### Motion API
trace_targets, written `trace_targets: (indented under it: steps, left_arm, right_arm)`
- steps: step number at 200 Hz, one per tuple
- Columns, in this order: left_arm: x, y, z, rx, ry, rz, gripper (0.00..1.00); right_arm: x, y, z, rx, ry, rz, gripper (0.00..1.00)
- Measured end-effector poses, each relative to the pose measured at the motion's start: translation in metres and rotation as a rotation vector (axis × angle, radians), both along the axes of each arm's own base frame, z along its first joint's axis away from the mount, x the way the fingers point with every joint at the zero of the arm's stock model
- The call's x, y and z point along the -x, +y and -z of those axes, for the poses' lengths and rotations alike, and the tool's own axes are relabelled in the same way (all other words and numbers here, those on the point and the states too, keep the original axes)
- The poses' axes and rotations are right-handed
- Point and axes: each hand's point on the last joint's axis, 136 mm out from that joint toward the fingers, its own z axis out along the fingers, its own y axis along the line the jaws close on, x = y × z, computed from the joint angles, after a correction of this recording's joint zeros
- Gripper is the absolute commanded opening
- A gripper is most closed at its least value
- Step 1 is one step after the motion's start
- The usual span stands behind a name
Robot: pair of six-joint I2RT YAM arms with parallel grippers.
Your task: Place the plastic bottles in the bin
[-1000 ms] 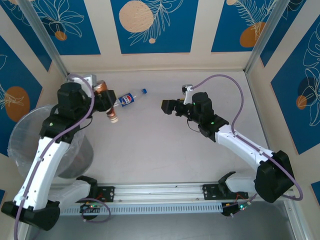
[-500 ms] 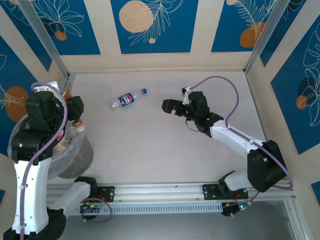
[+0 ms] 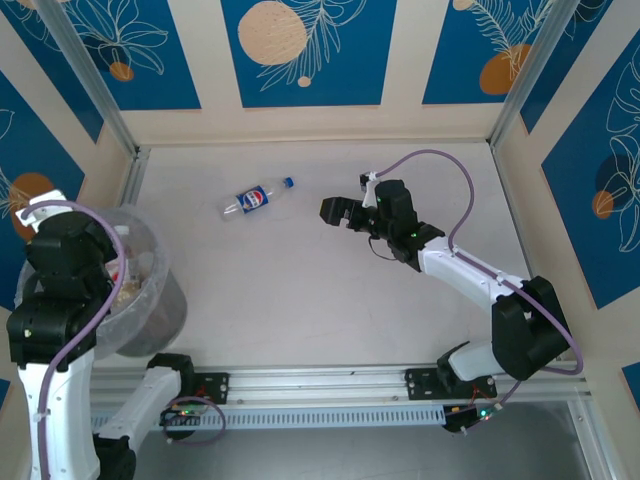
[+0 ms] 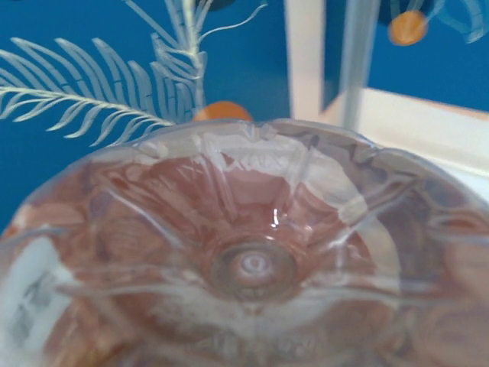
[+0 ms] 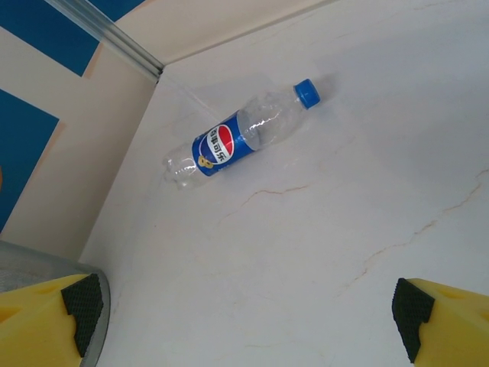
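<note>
Bench [image 3: 300,290] is carrying one blue-label bottle [image 3: 255,198], lying on its side twd the back. Bin [image 3: 165,305] is sitting near-left, w/ left arm [image 3: 62,268] hanging over it, left jaws grasping a brown bottle [image 4: 252,267]. Right jaws are gaping wide, nothing in them, hovering near blue-label bottle.

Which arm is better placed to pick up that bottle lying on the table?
Right. Its open pincer points at the blue-labelled bottle, close by. The left arm is off at the bin, holding a brownish bottle.
</note>
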Motion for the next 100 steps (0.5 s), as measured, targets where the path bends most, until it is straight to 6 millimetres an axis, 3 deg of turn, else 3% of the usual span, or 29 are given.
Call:
trace_targets:
  steps: [41, 100]
  left_arm:
    - [0.005, 0.029, 0.031, -0.182, 0.188, -0.200, 0.60]
    - [0.000, 0.040, 0.057, -0.194, 0.269, -0.268, 0.63]
  right_arm:
    - [0.001, 0.001, 0.000, -0.005, 0.007, -0.002, 0.99]
    - [0.004, -0.001, 0.006, 0.008, 0.030, -0.002, 0.99]
